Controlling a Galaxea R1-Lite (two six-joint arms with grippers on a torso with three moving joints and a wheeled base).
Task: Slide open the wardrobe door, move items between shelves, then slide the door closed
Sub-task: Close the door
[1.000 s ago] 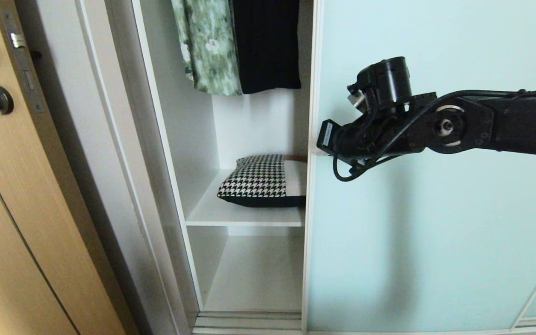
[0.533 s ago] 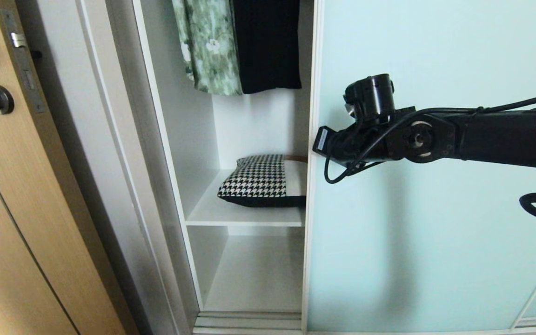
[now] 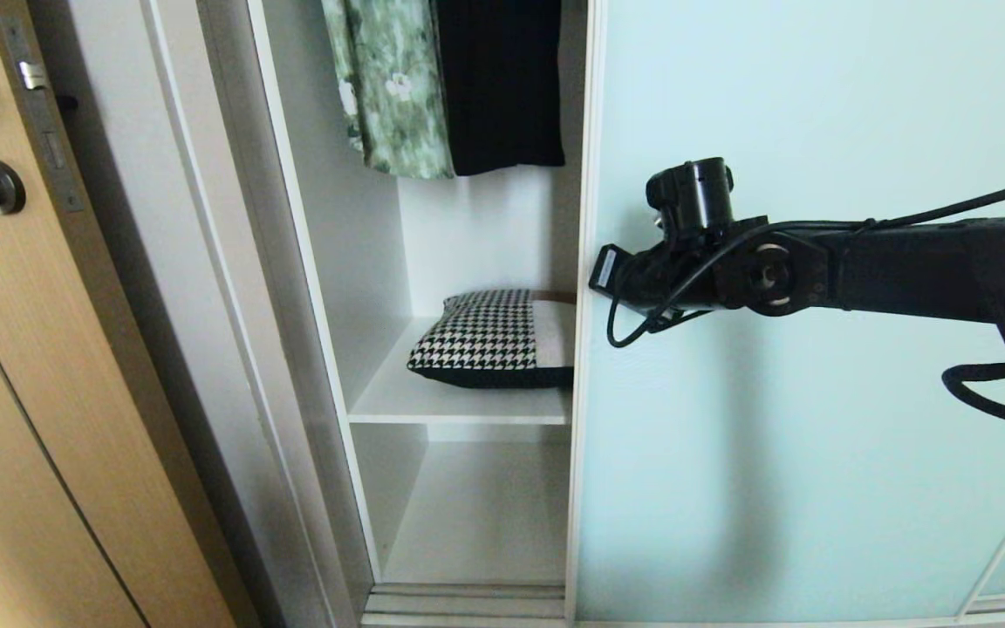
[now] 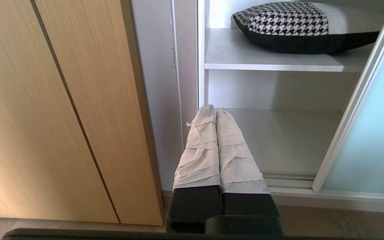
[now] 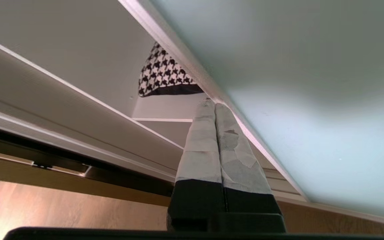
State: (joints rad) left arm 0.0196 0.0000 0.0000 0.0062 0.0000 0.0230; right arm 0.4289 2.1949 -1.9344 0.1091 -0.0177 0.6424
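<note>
A: Head view first; how does the cushion (image 3: 495, 340) lie?

B: Flat on the upper shelf (image 3: 433, 403); long axis across the compartment, houndstooth end toward the robot's left, plain grey end toward the door (image 3: 816, 349); that end is hidden behind the door's frame. The lower shelf (image 3: 485, 523) sits beneath; a green garment (image 3: 393, 87) and a black garment (image 3: 498, 83) hang above, well apart from the cushion.

A: And the door?

B: Upright, long axis vertical, slid aside so the compartment's left part stands exposed; the right arm (image 3: 860, 275) reaches across its glass, level, wrist at the frame's edge; the fingertips cannot be made out here. A wooden door (image 3: 23, 392) stands to the left.

A: Left wrist view?

B: The left gripper (image 4: 214, 110) hangs low before the wardrobe; its taped fingers (image 4: 200, 150) are pressed together, grasping nothing, touching nothing. The cushion (image 4: 298, 26) lies above on the upper shelf (image 4: 265, 61), black edge facing out.

A: Right wrist view?

B: The right gripper (image 5: 212, 104) has its fingers (image 5: 202, 150) clenched tight, empty; the tips sit right at the door (image 5: 312, 83) frame's edge, whether touching I cannot tell; the cushion's (image 5: 165, 78) houndstooth corner shows just beyond.
</note>
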